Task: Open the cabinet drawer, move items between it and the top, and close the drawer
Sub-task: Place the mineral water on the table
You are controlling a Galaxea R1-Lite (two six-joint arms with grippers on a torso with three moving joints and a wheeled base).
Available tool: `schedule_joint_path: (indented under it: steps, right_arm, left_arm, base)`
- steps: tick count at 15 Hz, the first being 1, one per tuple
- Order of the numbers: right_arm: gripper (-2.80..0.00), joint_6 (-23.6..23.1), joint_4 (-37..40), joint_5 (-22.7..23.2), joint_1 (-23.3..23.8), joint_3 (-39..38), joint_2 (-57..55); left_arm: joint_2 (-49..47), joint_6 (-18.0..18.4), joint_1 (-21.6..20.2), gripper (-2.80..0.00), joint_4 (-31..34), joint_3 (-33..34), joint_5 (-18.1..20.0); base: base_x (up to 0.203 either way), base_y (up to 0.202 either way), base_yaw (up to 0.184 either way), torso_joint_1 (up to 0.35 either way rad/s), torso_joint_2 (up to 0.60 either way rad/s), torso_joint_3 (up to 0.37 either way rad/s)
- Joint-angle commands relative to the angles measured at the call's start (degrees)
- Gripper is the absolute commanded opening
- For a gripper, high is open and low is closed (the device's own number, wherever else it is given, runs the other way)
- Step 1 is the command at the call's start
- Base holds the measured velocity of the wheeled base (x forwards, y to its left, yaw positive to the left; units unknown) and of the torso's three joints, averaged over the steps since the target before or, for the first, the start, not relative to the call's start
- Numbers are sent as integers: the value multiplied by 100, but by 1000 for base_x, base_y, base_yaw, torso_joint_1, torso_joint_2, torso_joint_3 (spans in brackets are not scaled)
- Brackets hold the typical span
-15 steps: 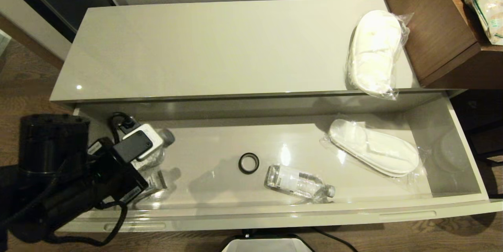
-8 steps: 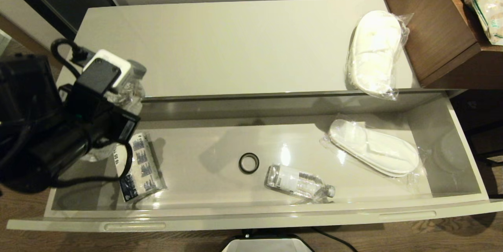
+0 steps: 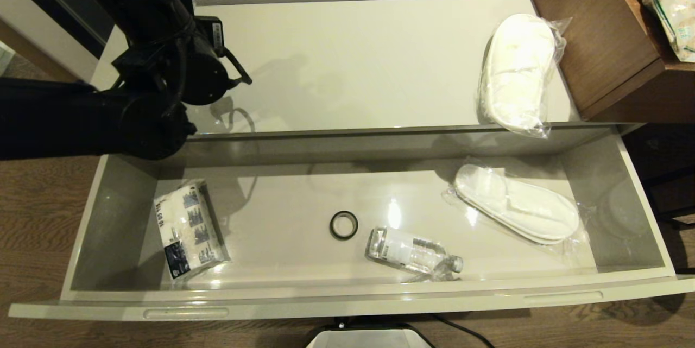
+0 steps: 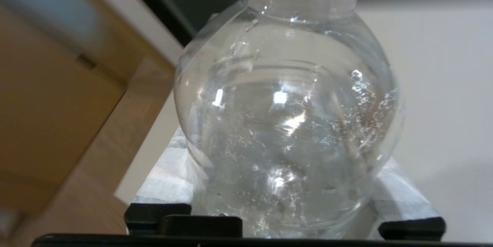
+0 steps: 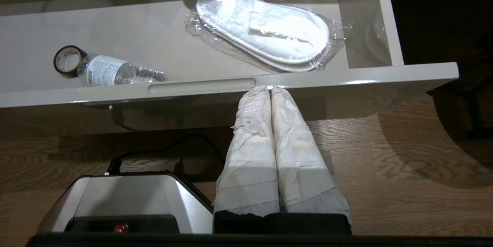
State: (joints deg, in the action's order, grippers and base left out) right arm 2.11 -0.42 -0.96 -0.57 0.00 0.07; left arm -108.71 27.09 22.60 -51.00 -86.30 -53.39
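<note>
1. A water bottle (image 4: 287,123) is pinched by the left gripper (image 4: 285,200), held above the top's (image 3: 353,65) left end.
2. The drawer (image 3: 347,304) is seen pulled out; the right gripper (image 5: 271,96) is parked below its front, fingers pressed together.
3. A tilted release could send the round bottle rolling off the glossy edge.

The left arm (image 3: 108,114) is built of matte black, rounded housings, with a black cable looped beside a disc-shaped joint and a small white label fixed near the wrist. The right gripper (image 5: 270,91) is formed of two long fingers (image 5: 250,143) wrapped in white tape (frayed and slightly yellowed), mounted on a black base.
</note>
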Motion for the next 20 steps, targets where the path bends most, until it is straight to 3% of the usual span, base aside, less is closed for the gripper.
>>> schedule_joint_path:
  steps: [1, 4, 7, 12, 14, 17, 20]
  right_arm:
    - [-280, 0, -1, 0, -4, -18, 89]
    - [-280, 0, -1, 0, -4, -18, 89]
    - [-280, 0, -1, 0, -4, -18, 89]
    - [-280, 0, -1, 0, -4, -18, 89]
    - [-280, 0, -1, 0, -4, -18, 89]
    - [-280, 0, -1, 0, -4, -18, 89]
    - [-280, 0, -1, 0, -4, -18, 89]
  left_arm:
    - [-1035, 4, -68, -280, -418, -940, -425]
    - [-1455, -2, -99, -280, -1131, -1050, -692]
    - [-2154, 13, -106, -280, -2414, -893, -1043]
    - [-1905, 88, -81, -280, -2743, -415, -1134]
    - [-1811, 44, -68, -280, -2822, 122, -1110]
    - [-1711, 65, 62, -280, -3278, 941, -574]
    - [-1872, 86, 60, -280, -3276, 844, -603]
  base:
    - [0, 0, 0, 0, 0, 0]
    - [0, 0, 0, 0, 0, 0]
    - [0, 0, 0, 0, 0, 0]
    - [0, 0, 0, 0, 0, 0]
    - [0, 0, 0, 0, 0, 0]
    - [0, 0, 0, 0, 0, 0]
    - [0, 0, 0, 0, 0, 0]
